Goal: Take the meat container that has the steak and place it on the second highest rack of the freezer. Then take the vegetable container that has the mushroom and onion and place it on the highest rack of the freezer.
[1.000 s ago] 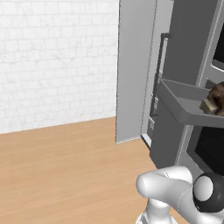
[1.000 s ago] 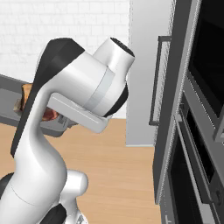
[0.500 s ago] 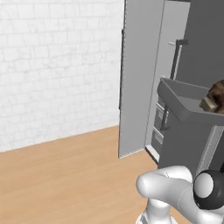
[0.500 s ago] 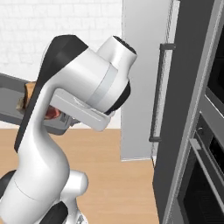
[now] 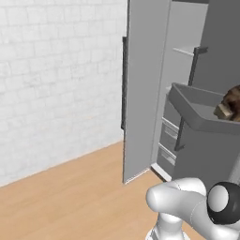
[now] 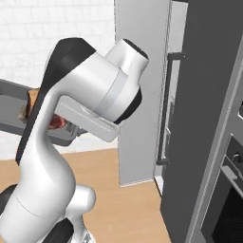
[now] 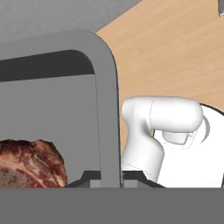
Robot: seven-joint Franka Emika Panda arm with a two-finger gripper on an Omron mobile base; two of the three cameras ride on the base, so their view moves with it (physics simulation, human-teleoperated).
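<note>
- The grey, shallow, round-cornered meat container (image 5: 197,110) was held up in the air in front of the tall grey freezer (image 5: 187,61), tilted, its near rim hanging over the robot's white base.
- The tool (image 7: 111,179) was clamped together on the container's raised rim, which ran straight up between its two dark tips in the hand view.
- The brown-red marbled steak (image 7: 30,164) lay inside the container on its grey floor, close to the gripped rim; in the left base view it showed as a brown lump (image 5: 230,104) at the container's far right end.
- In the right base view the same container (image 6: 12,107) stuck out to the left from behind the white arm, with a bit of red meat (image 6: 56,122) showing under the arm's edge.
- The freezer's flat grey door (image 5: 140,89) stood swung open, at a slant to the left base camera, its long dark vertical bar handle (image 5: 124,84) on the side towards the white brick wall (image 5: 56,75).
- Inside the open compartment a flat white shelf (image 5: 185,50) showed high up, and grey drawers (image 5: 166,140) sat stacked lower down, partly hidden by the container.
- A second dark bar handle (image 6: 166,109) ran down the neighbouring dark grey cabinet front (image 6: 204,118), just right of the opening.
- The light wooden floor (image 5: 70,201) lay between the wall and the freezer.
</note>
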